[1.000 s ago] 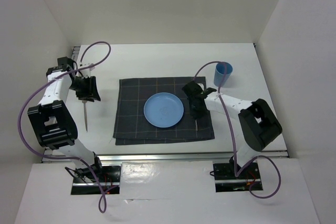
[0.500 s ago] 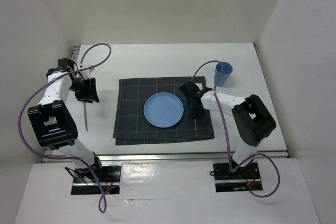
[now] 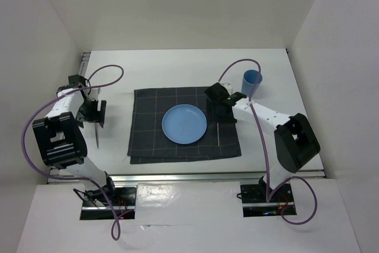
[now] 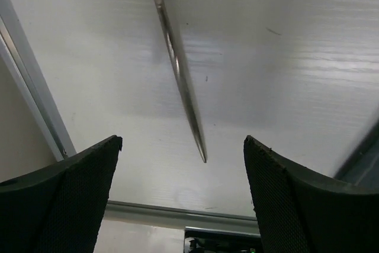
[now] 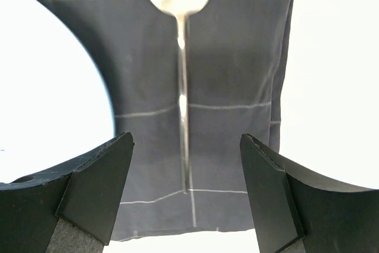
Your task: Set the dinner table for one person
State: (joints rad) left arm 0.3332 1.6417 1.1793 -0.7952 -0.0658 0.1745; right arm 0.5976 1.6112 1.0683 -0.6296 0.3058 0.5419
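1. Over the last second the right end effector (image 5: 185, 139) has lifted and drawn toward the far side. Its fingers stand apart with nothing between them. The spoon (image 5: 183, 99) lies free on the mat (image 3: 148, 128), just right of the plate (image 3: 185, 124).
2. From that I judge the spoon to be placed and this arm free for another item. That could be the cup (image 3: 251, 81), which stands to the far right, off the mat.
3. The left end effector (image 4: 182, 140) has shifted slightly nearer and hangs above the fork (image 4: 177, 69). Its fingers are wide apart and grip nothing.
4. The fork itself has not moved. It lies on the bare bench (image 3: 177, 69) left of the mat, not far from the left rail (image 4: 37, 105). It looks like the piece still to be brought beside the plate.
5. The spoon's long axis runs near to far, roughly parallel to the mat's right edge. The right wrist view suggests the bowl points far and the handle near.
6. The fork also runs near to far, a little skewed, with its tines toward the far side.
7. The bench fills the floor between the white walls, from the arm bases to the far wall. Its long axis runs left to right, and the mat sits about in its middle.
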